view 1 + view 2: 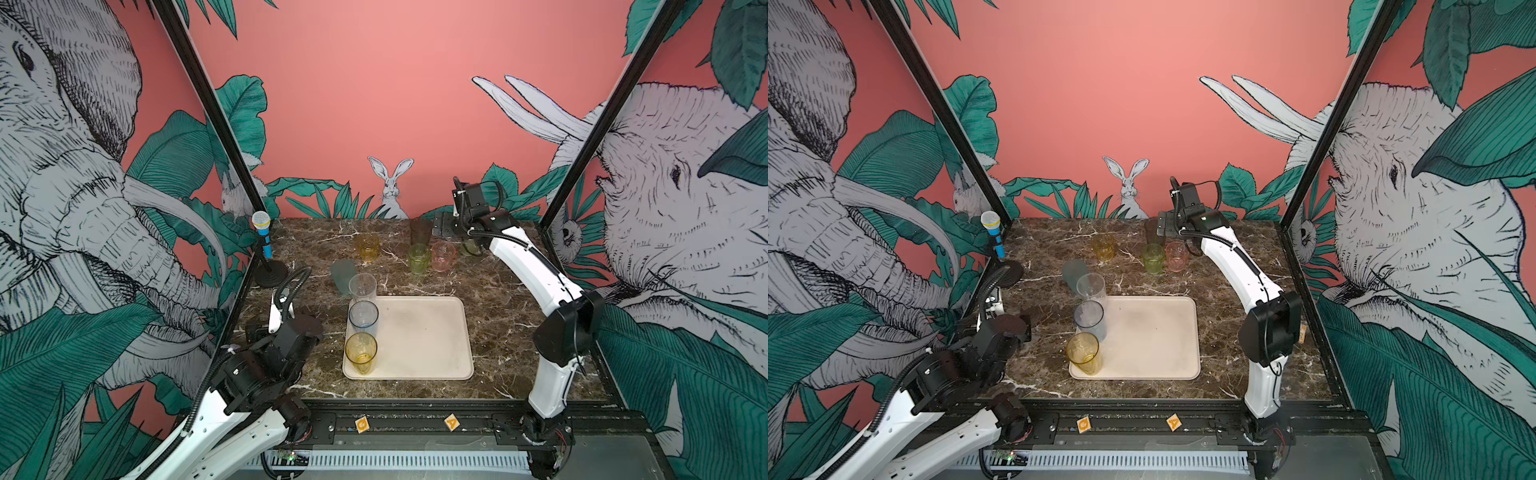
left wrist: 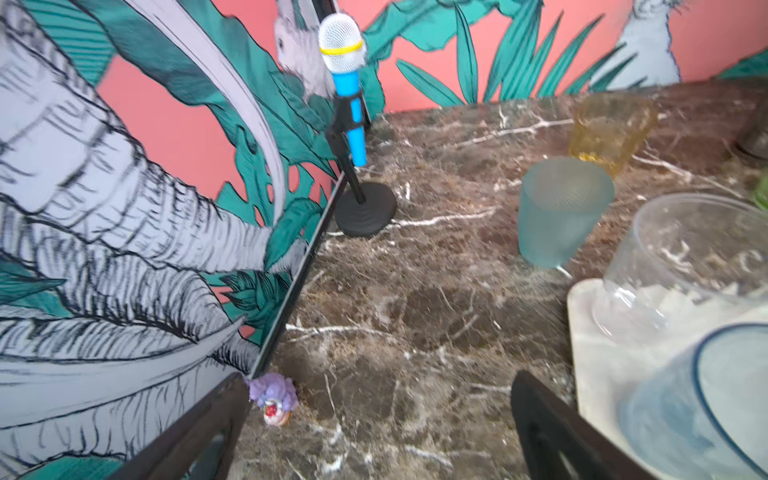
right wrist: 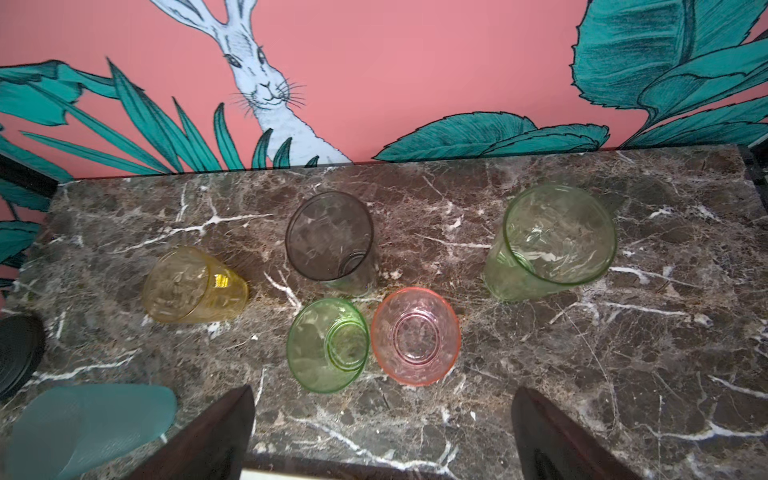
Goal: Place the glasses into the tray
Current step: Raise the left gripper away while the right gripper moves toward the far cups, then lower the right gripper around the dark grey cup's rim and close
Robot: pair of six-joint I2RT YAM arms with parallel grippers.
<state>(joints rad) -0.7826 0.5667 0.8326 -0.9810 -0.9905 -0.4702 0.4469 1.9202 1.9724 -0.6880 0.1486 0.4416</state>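
Progress stands at three of nine: clear (image 1: pixel 362 286), blue-grey (image 1: pixel 363 316) and yellow (image 1: pixel 360 351) glasses line the tray's (image 1: pixel 432 340) left edge, six more wait on the desk (image 1: pixel 498 299) beyond it, and both arms' jaws stand apart, empty.

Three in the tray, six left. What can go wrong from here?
1. The short green glass and pink glass nearly touch, smoky grey glass just behind: the open right gripper could topple a neighbour closing on one.
2. The clear glass sits at a corner of the tray, teal glass close beside: grabbing the teal could knock it over.
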